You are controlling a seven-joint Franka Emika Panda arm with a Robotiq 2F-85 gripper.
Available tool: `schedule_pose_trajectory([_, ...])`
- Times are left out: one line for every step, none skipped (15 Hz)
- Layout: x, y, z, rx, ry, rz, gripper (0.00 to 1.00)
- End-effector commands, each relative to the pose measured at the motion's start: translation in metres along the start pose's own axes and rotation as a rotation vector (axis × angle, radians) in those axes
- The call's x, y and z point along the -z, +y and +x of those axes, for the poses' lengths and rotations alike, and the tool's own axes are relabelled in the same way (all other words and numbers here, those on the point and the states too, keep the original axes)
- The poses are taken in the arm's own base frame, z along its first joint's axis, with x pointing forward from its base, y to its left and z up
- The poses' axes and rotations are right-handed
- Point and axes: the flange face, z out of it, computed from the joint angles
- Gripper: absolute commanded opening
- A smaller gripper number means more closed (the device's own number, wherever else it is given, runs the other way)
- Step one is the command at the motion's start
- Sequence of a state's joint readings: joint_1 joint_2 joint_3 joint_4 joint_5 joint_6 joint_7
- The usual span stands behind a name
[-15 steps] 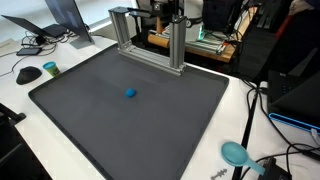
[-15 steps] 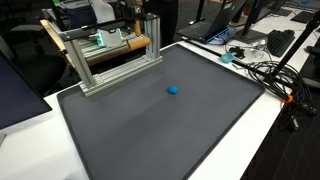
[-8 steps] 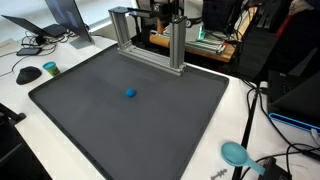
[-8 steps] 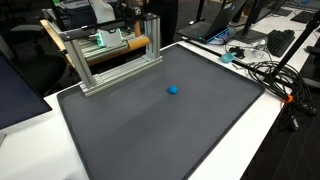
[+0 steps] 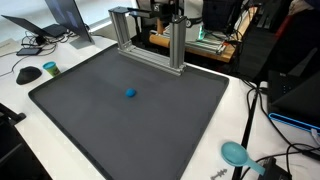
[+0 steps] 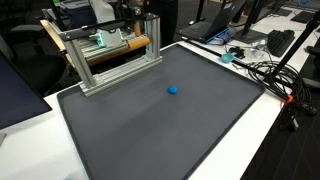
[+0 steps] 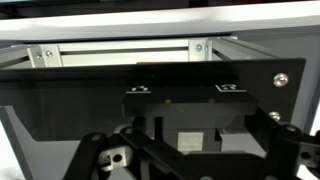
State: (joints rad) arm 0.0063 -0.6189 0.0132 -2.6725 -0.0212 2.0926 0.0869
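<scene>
While the end effector (image 7: 190, 162) hangs close by the silver aluminium frame (image 5: 178, 45), jaws wide apart and empty, the small blue rounded object (image 5: 130, 94) lies on the dark grey mat (image 5: 90, 115), nearer its frame-side edge. Approach seems unstarted; reaching it calls for clearing the frame, then descending.

Black mount plate (image 7: 60, 85), silver screws (image 7: 280, 80), black linkage fingers (image 7: 95, 160).

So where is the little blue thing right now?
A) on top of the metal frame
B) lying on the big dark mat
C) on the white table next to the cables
B: in both exterior views the little blue thing lies out in the open on the dark mat, apart from the metal frame that stands at the mat's back edge.
</scene>
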Motion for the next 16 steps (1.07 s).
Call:
schedule_pose_trajectory([-0.003,0.000,0.000,-0.020,-0.026,-0.002,0.88])
schedule_pose_trajectory([-0.003,0.000,0.000,-0.021,-0.027,-0.006,0.83])
schedule_pose_trajectory([-0.003,0.000,0.000,-0.021,-0.026,-0.011,0.74])
schedule_pose_trajectory([-0.002,0.001,-0.001,-0.022,-0.026,-0.010,0.63])
schedule_pose_trajectory([-0.002,0.001,-0.001,-0.023,-0.026,-0.013,0.54])
schedule_pose_trajectory([-0.002,0.001,-0.001,-0.022,-0.026,-0.012,0.47])
schedule_pose_trajectory([-0.001,0.002,-0.002,-0.024,-0.027,-0.016,0.39])
schedule_pose_trajectory([0.000,0.004,-0.002,-0.029,-0.027,-0.023,0.34])
schedule_pose_trajectory([0.001,0.006,-0.002,-0.033,-0.029,-0.027,0.28])
schedule_pose_trajectory([0.002,0.006,-0.002,-0.036,-0.029,-0.026,0.22])
schedule_pose_trajectory([0.002,0.005,-0.002,-0.037,-0.030,-0.027,0.22])
schedule_pose_trajectory([0.004,0.004,-0.001,-0.034,-0.027,-0.012,0.22])
schedule_pose_trajectory([0.005,0.004,-0.001,-0.035,-0.023,-0.011,0.22])
schedule_pose_trajectory([0.008,0.004,0.001,-0.032,-0.014,-0.009,0.22])
schedule_pose_trajectory([0.011,0.003,0.002,-0.030,-0.004,-0.012,0.22])
schedule_pose_trajectory([0.015,0.004,0.005,-0.038,0.006,-0.021,0.22])
